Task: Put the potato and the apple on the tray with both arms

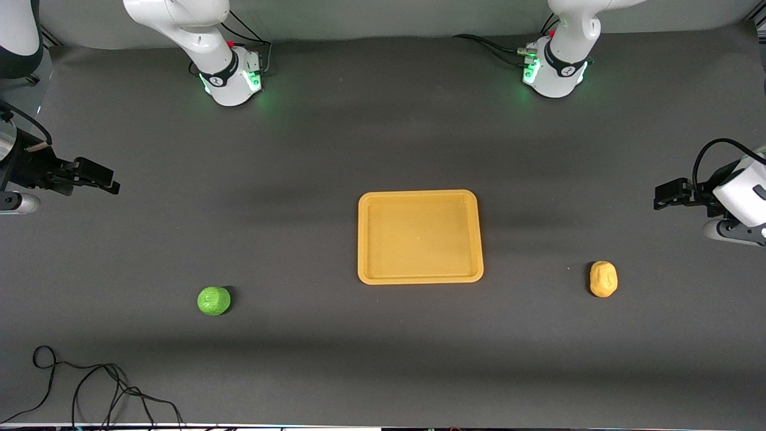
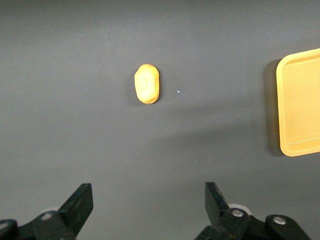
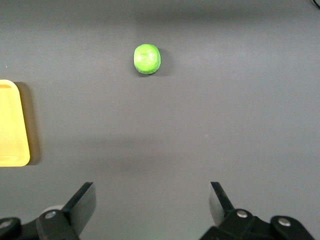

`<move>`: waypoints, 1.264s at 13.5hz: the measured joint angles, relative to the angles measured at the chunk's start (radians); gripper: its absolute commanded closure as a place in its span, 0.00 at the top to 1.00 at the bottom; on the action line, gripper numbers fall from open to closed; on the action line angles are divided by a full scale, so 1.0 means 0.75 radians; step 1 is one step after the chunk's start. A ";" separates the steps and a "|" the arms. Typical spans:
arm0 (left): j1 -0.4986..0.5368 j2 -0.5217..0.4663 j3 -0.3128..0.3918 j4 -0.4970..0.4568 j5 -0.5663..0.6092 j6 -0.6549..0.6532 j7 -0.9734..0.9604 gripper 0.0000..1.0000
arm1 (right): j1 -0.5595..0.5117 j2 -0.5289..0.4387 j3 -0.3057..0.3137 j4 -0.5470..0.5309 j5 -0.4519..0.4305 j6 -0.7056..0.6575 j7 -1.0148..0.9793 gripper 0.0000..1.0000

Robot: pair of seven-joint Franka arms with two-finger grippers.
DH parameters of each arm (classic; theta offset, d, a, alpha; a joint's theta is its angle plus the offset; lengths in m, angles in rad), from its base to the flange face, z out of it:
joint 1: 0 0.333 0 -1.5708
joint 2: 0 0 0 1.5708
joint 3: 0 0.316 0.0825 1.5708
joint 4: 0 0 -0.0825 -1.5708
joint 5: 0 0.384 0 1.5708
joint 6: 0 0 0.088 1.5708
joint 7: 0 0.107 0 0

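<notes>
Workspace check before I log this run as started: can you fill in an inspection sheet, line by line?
Surface: dark grey table, flat, bare between items.
Job's things: tray mid-table, nothing in it; potato toward the left arm's end; apple toward the right arm's end, slightly nearer the front camera than the potato. Both lie on the table, apart from the tray.
Clutter: nothing seen.
Grippers: left tool open, empty, over bare table short of the potato; right tool open, empty, over bare table short of the apple.
Cables: loose black cable on the table's edge nearest the front camera, at the right arm's end.
Surroundings: arm bases lit green.
</notes>
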 measured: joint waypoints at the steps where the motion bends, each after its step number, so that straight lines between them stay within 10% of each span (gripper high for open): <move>1: 0.000 0.000 0.000 0.000 0.000 0.000 0.000 1.00 | 0.000 0.000 0.000 0.000 0.000 0.000 0.000 1.00; 17: 0.000 0.000 0.000 0.012 -0.020 0.044 0.000 1.00 | 0.085 0.000 0.017 -0.003 -0.129 -0.035 -0.003 1.00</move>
